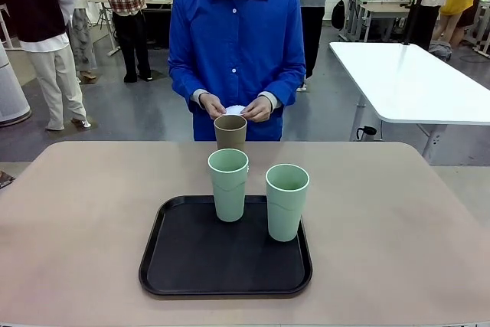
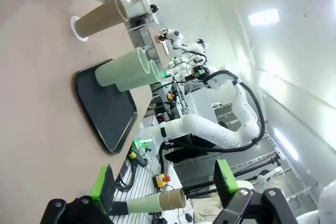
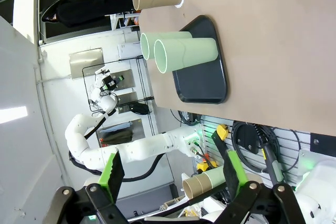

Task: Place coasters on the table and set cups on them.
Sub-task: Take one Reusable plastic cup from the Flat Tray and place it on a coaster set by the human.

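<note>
Standing on tray: left green cup (image 1: 229, 184) is at the far edge of the black tray (image 1: 191, 262). Right green cup (image 1: 287, 201) is near it and a little closer to the robot. Both are upright and do not touch.
Brown cup: the cup (image 1: 230, 132) stands upright on the worktop (image 1: 76, 220), just beyond the tray's far edge and in front of the person.
Coaster: a white coaster (image 2: 77, 29) with a scalloped rim lies flat on the worktop under the brown cup's base, showing all round it.
Tray: it lies in the middle of the beige worktop, towards the robot's side.
Person: wearing a blue shirt (image 1: 233, 32), they stand at the far side. Both hands (image 1: 212, 105) are held close together just behind the brown cup's rim.
White paper: a small piece (image 1: 234, 109) is held between the person's hands. Whether it is one sheet or several cannot be told.
Left gripper: it (image 2: 164, 182) is spread with its green pads wide apart, holds nothing, and is well apart from the cups.
Right gripper: it (image 3: 172, 170) is spread the same way, holds nothing, and is well apart from the tray.
</note>
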`<state>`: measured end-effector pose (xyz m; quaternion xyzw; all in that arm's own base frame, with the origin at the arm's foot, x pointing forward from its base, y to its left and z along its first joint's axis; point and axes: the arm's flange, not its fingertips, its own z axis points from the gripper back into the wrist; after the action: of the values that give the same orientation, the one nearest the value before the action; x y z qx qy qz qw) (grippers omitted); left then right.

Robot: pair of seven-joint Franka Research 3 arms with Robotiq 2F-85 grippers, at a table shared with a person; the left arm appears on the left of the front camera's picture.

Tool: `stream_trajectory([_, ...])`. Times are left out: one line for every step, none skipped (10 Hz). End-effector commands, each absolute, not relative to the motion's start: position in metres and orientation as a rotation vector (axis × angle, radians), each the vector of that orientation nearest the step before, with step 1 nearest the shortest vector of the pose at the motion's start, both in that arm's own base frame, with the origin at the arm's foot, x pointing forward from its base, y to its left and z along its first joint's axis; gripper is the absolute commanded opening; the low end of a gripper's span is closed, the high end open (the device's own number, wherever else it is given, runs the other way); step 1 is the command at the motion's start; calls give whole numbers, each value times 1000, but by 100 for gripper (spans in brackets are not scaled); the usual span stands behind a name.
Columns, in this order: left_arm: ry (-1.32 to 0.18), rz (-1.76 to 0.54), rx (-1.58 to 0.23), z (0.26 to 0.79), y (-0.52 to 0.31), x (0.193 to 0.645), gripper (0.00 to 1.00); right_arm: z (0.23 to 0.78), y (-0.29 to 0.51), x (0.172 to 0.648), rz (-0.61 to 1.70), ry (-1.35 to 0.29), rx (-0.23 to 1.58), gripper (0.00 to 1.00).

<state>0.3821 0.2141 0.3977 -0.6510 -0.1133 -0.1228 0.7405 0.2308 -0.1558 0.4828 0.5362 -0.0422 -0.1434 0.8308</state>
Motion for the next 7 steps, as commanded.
stream_trajectory([-213, -229, -1387, 403, 203, 372, 100, 484, -156, 231, -295, -96, 1159, 100])
stream_trajectory([-209, -224, -1381, 403, 203, 370, 100, 484, -156, 231, -295, -96, 1159, 100])
stream_trajectory([-207, -242, -1378, 405, 199, 368, 100, 484, -156, 231, -295, -96, 1159, 100])
stream_trajectory([-224, -241, -1399, 401, 213, 376, 100, 484, -156, 231, -295, -96, 1159, 100])
stream_trajectory([-224, -241, -1399, 401, 213, 376, 100, 484, -156, 231, -295, -96, 1159, 100])
stream_trajectory([-224, -241, -1399, 401, 213, 376, 100, 484, -156, 231, -295, -96, 1159, 100])
stream_trajectory([-224, -241, -1399, 401, 213, 376, 100, 484, -156, 231, -295, -96, 1159, 100])
